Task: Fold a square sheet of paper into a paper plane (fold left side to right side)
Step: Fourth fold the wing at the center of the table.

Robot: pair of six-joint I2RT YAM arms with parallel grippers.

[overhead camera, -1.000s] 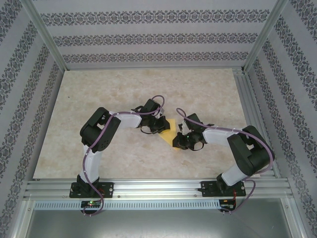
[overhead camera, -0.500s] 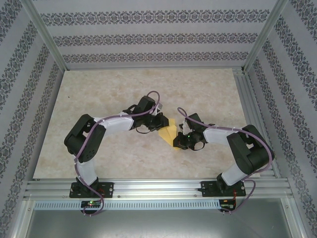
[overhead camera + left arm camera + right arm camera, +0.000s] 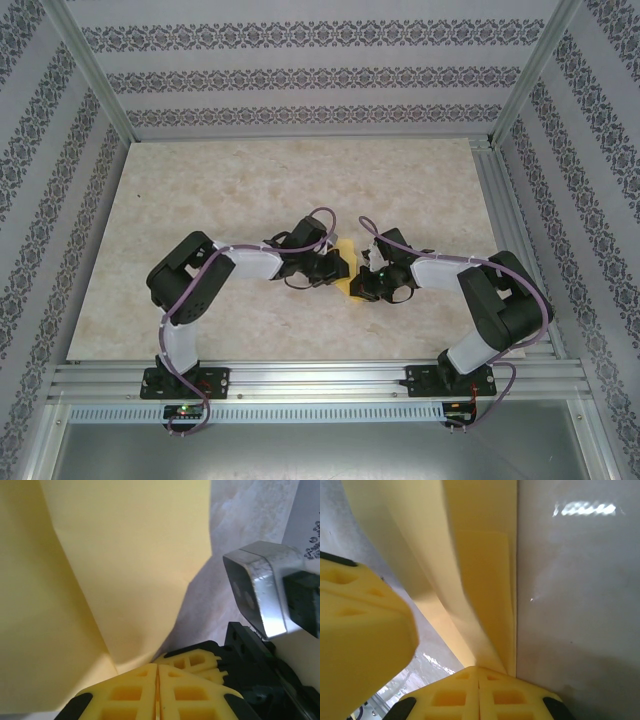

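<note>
The yellow-orange sheet of paper (image 3: 346, 270) shows as a small strip between the two grippers at mid-table. In the left wrist view the paper (image 3: 115, 570) rises close to the camera with a crease in it, and its lower edge runs into the tips of my left gripper (image 3: 157, 667), which is slightly open. My right gripper (image 3: 479, 669) is shut on the paper's layered edge (image 3: 485, 595), low against the table. The two grippers nearly touch: my right gripper's fingers (image 3: 200, 660) sit just beside the left one, and a left finger (image 3: 360, 630) looms at the left of the right wrist view.
The marble-patterned table (image 3: 250, 180) lies inside an aluminium frame with patterned walls. A metal rail (image 3: 320, 380) carrying both arm bases runs along the near edge. The left arm's elbow (image 3: 185, 275) sticks out to the left, the right arm's elbow (image 3: 505, 300) to the right.
My left gripper has swung rightward with its side of the paper, closing on the right gripper. Less yellow paper shows from above. The right gripper has stayed put.
</note>
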